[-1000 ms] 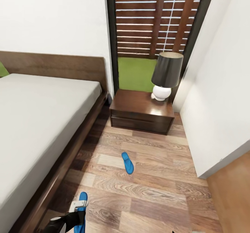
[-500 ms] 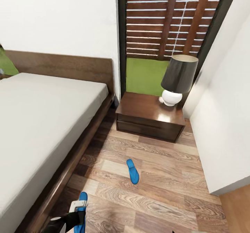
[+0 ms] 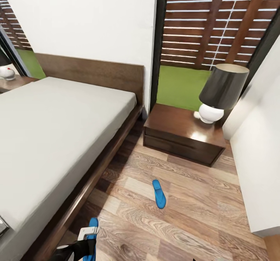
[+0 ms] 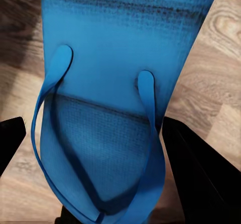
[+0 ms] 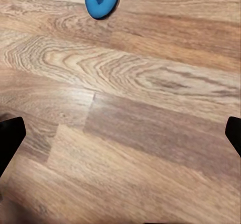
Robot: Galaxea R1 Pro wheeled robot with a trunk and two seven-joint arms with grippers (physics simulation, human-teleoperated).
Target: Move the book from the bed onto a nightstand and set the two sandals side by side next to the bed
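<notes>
Our left gripper (image 3: 87,237) grips one blue sandal (image 4: 115,108) beside the bed (image 3: 58,128); its mate (image 3: 158,193) lies mid-floor. We'd set ours down parallel, right beside it. Right gripper's jaws sit spread, empty.

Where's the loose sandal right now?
In the head view the loose sandal lies flat on the wood floor, in front of the nightstand and to the right of the bed, touching neither.
</notes>
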